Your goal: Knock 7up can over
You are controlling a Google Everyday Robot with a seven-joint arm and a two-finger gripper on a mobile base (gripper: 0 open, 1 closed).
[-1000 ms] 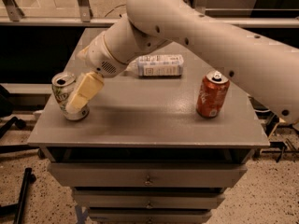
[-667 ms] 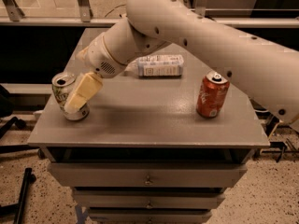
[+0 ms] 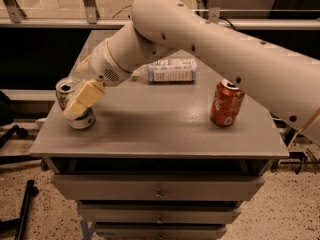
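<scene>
The 7up can (image 3: 84,120), white and green with a silver top, stands at the left edge of the grey table (image 3: 160,134), upright. My gripper (image 3: 80,104), with its pale yellow tip, lies across the front of the can's upper half and touches it, hiding most of the can's side. The white arm reaches in from the upper right.
A red-orange cola can (image 3: 226,104) stands upright at the right of the table. A clear plastic bottle with a pale label (image 3: 171,70) lies on its side at the back middle. The table has drawers below. The floor lies just past the can's left.
Almost nothing. My gripper has edged very slightly left against the 7up can, which still stands in the same spot.
</scene>
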